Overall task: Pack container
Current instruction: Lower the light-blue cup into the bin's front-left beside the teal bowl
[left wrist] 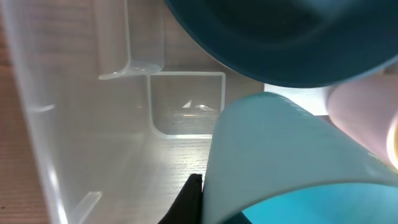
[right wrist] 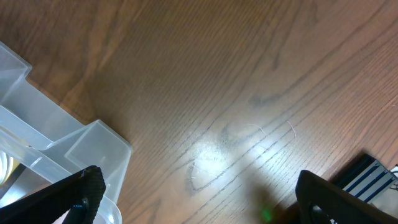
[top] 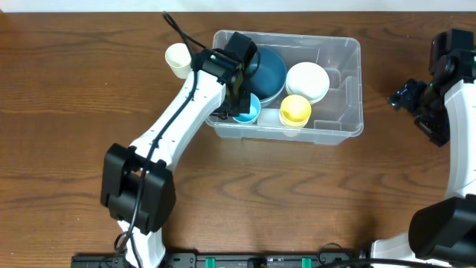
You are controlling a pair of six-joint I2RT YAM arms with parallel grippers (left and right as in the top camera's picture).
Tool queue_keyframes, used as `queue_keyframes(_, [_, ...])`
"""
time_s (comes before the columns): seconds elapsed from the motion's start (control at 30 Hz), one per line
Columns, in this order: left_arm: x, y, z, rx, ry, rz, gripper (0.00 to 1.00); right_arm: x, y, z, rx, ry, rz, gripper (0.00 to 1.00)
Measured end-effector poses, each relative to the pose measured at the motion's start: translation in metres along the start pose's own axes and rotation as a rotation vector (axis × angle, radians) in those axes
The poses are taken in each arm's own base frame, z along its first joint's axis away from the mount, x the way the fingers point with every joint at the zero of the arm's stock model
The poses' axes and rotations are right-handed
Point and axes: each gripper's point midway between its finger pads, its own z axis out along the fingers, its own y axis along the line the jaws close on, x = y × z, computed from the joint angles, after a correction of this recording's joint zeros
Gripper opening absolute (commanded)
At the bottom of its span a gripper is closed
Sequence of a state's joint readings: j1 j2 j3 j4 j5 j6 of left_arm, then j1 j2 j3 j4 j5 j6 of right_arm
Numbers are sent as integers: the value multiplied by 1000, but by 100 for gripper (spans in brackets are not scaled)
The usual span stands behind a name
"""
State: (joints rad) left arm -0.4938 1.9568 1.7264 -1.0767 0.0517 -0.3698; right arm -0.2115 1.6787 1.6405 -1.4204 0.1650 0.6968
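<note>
**Left claw inside the clear container, at a light blue cup**

A large clear plastic rectangular container point(top: 346, 104) is set on a brown wooden surface point(top: 74, 89). Four things are held inside it. A dark teal round bowl point(top: 271, 71) is at the container's left end, and a white round bowl point(top: 307, 80) is just to the right of that. A yellow plastic cup point(top: 295, 110) and a light blue plastic cup point(top: 249, 113) are placed along the container's near wall. A cream plastic cup point(top: 178, 59) is stood outside, just beyond the container's left wall.

The left claw point(top: 239, 93) is reached into the container's left end and is pressed together. One dark finger point(left wrist: 189, 200) is laid against the light blue cup's outer wall, but whether that wall is pinched cannot be told. The right claw point(right wrist: 205, 199) is spread wide over bare wood, to the right of the container and apart from it.
</note>
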Motion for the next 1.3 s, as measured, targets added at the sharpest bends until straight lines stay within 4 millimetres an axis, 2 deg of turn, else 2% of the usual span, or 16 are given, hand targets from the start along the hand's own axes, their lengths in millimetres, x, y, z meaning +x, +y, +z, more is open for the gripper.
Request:
queue_keyframes(0.13, [0,1,8,-6,13,0,17,0,0,0,0,0,0,99])
queue_keyframes(0.2, [-2,2,8,-6,11,-3,33,0,0,0,0,0,0,99])
queue_keyframes(0.27, [-3,4,8,-8,9,-9,39,0,0,0,0,0,0,99])
queue_keyframes(0.6, [-7,17,3,-17,13,-42,40,0,0,0,0,0,0,99])
queue_keyframes(0.77, [-26,13,-33,25,-88,-43,40,0,0,0,0,0,0,99])
queue_keyframes(0.9, [-31,11,-75,66,-182,-43,40,0,0,0,0,0,0,99])
queue_keyframes(0.97, [-30,11,-87,76,-205,-43,40,0,0,0,0,0,0,99])
queue_keyframes(1.07, [-29,11,-88,75,-203,-43,40,0,0,0,-1,0,0,99])
queue_keyframes(1.17, [-29,12,-80,67,-185,-45,33,0,0,0,0,0,0,99])
queue_keyframes(1.3, [-29,11,-68,58,-155,-42,33,0,0,0,0,0,0,99])
